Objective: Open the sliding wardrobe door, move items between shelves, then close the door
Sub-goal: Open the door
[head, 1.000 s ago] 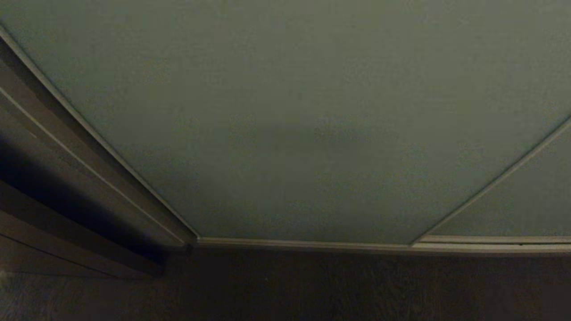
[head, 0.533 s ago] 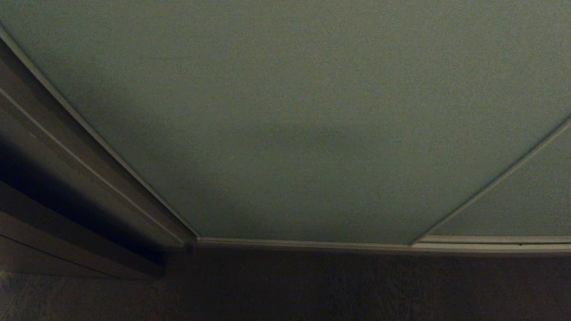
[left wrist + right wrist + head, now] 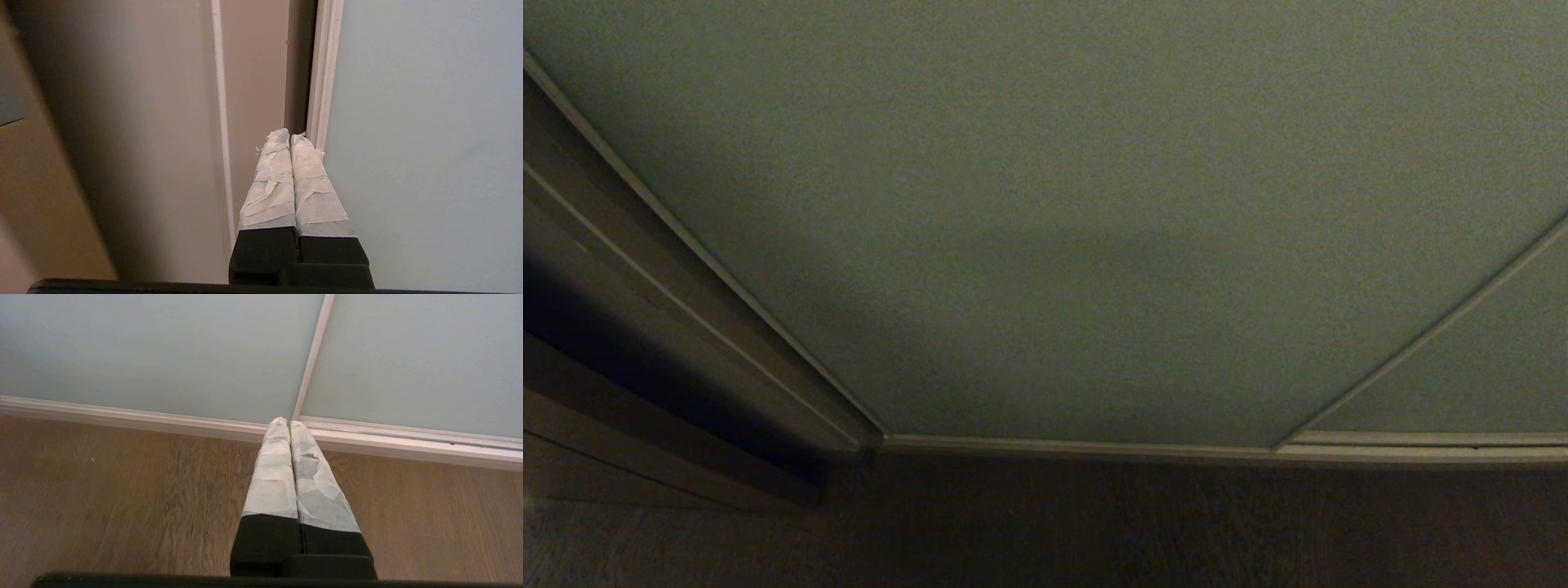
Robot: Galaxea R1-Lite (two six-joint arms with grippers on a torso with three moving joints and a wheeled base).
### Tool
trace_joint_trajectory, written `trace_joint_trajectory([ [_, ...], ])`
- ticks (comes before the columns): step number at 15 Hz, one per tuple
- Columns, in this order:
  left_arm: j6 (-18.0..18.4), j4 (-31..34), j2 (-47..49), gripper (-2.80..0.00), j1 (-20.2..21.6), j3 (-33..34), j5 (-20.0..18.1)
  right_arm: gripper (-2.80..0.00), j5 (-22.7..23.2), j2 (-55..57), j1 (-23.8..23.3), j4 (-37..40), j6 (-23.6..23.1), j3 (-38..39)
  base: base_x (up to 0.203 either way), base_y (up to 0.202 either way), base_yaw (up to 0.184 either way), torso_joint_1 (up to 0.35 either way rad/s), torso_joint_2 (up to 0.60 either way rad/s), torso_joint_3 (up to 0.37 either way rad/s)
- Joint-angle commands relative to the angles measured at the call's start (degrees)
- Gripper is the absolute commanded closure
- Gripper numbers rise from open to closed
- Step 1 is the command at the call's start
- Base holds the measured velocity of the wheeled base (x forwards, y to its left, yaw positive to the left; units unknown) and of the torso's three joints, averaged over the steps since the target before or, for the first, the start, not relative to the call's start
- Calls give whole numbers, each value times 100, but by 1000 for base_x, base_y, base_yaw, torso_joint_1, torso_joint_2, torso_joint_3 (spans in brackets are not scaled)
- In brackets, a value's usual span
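The sliding wardrobe door (image 3: 1094,212) is a wide pale grey-green panel that fills the head view, closed, with a thin cream frame. In the left wrist view the same door (image 3: 429,143) stands beside my left gripper (image 3: 291,135). That gripper is shut and empty, its taped fingertips pointing at the dark gap next to the door's cream edge (image 3: 322,73). My right gripper (image 3: 284,422) is shut and empty, parked low over the wood floor and pointing at the door's bottom rail (image 3: 163,420). The items and the shelves are hidden behind the door. Neither arm shows in the head view.
A dark brown side frame (image 3: 645,310) runs along the door's left edge. A second grey-green panel (image 3: 1486,367) overlaps at the right. Wood floor (image 3: 102,498) lies in front of the rail. A beige wall surface (image 3: 122,143) stands left of the door.
The head view has hardly changed; only the lighting on the door differs a little. Neither arm has come into it.
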Motion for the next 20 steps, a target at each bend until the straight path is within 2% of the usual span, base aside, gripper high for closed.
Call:
trace_joint_trajectory([
  [1, -8, 53, 342, 0, -9, -320, 4, 0, 0, -17, 2, -3, -3, 2, 0, 0, 0, 0, 0, 0],
  [6, 2, 114, 571, 0, -18, -530, -175, 0, 0, -10, 2, -3, -3, -3, 0, 0, 0, 0, 0, 0],
  [20, 38, 210, 1363, 0, -150, -1276, -271, 0, 0, -13, 6, -3, -3, -2, 0, 0, 0, 0, 0, 0],
])
